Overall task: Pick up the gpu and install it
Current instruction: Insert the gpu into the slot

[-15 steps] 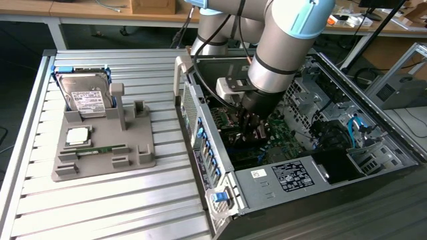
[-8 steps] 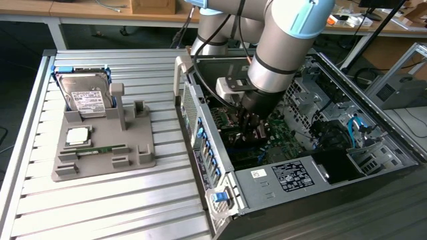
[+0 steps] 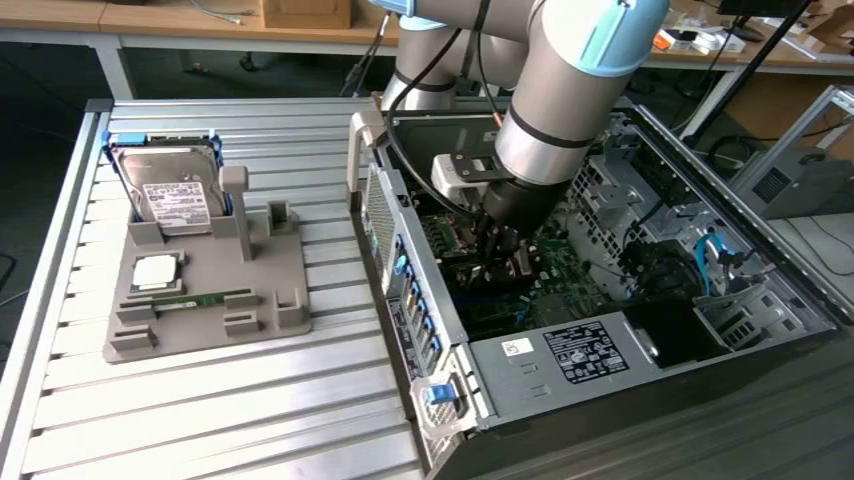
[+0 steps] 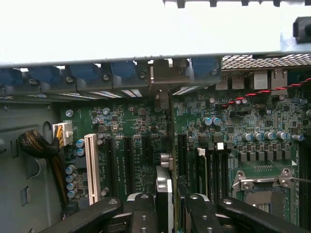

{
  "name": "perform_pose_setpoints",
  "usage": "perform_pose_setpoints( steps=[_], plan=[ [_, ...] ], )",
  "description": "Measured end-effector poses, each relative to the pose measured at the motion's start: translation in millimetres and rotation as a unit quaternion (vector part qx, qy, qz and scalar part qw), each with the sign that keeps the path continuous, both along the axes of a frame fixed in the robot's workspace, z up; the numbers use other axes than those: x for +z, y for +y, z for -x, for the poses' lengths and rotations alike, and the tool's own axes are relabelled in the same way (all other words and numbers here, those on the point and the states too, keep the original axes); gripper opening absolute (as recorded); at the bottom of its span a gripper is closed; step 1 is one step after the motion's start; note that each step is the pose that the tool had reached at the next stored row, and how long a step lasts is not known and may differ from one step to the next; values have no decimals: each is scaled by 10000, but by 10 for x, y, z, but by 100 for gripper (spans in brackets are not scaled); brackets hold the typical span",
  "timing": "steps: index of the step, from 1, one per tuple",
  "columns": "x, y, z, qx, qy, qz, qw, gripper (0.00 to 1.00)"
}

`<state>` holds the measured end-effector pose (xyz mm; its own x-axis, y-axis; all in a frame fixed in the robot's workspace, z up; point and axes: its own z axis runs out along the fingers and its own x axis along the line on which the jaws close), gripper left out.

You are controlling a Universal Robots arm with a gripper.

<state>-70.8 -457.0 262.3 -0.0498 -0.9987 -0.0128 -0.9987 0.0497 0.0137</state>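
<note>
One claw (image 4: 165, 206), gpu (image 4: 164, 187) between slots (image 4: 132, 155).

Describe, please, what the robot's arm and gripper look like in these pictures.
The arm is a thick silver-grey tube with light blue joint caps and a black band near the wrist. A black cable runs beside it. The gripper is black; its fingers are flat black bars with round screw holes.
</note>
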Motion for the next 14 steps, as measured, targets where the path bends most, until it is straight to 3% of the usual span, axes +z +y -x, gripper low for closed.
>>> perform_pose_setpoints(
  steps=[6, 14],
  plan=[
    [-14, 0, 0, 0, 1, 21, 10000, 27],
    [-29, 4, 0, 0, 0, 22, 10000, 27]
  ],
)
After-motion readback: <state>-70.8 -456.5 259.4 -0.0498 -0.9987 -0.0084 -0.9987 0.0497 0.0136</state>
